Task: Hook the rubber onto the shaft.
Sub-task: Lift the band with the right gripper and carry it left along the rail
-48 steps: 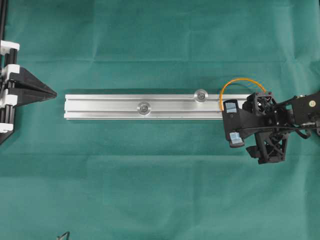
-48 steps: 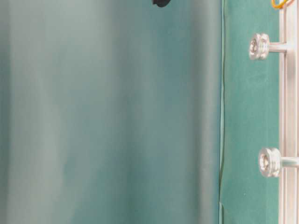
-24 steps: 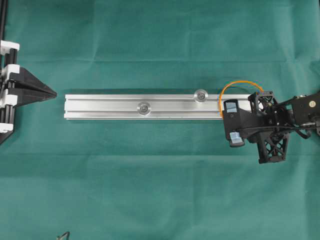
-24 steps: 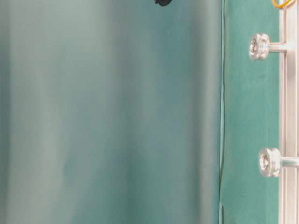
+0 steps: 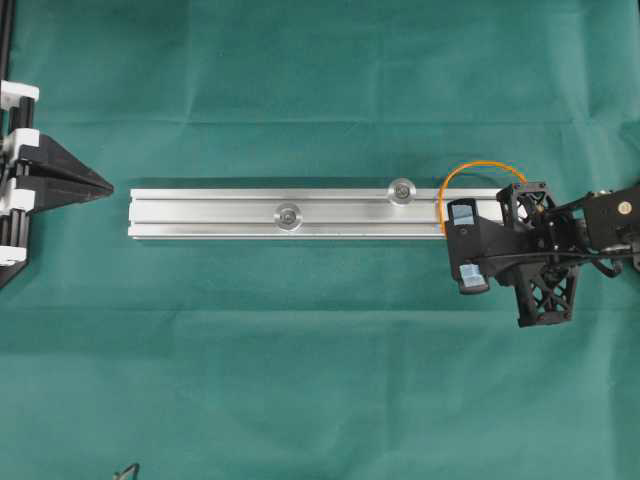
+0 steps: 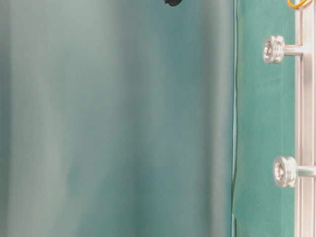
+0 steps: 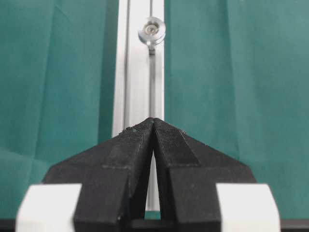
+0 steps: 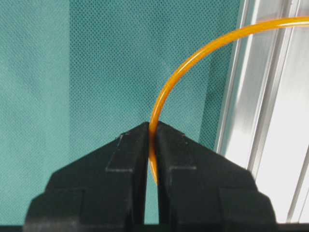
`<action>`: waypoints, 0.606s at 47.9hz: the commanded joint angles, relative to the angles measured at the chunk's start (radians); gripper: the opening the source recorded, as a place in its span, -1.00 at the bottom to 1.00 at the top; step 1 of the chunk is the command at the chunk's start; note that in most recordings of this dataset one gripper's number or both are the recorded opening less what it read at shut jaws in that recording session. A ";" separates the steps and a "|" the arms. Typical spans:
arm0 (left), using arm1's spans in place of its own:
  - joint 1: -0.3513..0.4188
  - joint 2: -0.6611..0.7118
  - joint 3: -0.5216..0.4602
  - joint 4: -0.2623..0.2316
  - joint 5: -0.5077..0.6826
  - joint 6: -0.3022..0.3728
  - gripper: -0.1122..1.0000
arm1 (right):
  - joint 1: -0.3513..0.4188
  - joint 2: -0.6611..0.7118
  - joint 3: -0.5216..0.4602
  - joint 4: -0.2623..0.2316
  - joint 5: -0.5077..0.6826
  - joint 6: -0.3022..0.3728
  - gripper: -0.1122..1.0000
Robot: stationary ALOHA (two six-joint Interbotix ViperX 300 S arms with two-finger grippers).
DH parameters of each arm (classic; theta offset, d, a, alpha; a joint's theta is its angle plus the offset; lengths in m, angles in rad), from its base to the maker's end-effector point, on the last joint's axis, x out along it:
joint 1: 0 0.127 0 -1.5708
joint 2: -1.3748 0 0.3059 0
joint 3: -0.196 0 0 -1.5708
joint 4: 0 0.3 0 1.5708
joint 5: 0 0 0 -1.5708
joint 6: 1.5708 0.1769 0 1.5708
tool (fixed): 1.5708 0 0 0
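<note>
The rubber (image 5: 484, 163) is a thin orange loop lying over the right end of the silver rail (image 5: 220, 213), partly hidden under my right gripper (image 5: 465, 250). In the right wrist view that gripper (image 8: 151, 126) is shut on the rubber (image 8: 193, 55), which rises from the jaws and curves right over the rail (image 8: 275, 121). Two shafts with round heads stand on the rail, one (image 5: 403, 190) near the rubber and one (image 5: 288, 214) mid-rail. My left gripper (image 5: 98, 185) sits off the rail's left end, shut and empty, pointing along the rail (image 7: 140, 72) toward a shaft (image 7: 151, 30).
Green cloth (image 5: 320, 380) covers the table. A black frame (image 5: 8, 110) runs along the left edge and a bit of black cable (image 5: 125, 470) shows at the bottom. The table-level view shows both shafts (image 6: 274, 48) (image 6: 285, 171) beside blurred cloth.
My right gripper's jaws have closed onto the rubber. The rubber's arc and the left arm have hardly moved.
</note>
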 commanded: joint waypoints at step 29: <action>-0.002 0.008 -0.029 0.003 -0.005 0.002 -0.80 | 0.003 -0.173 -0.101 -0.031 0.232 0.002 -0.68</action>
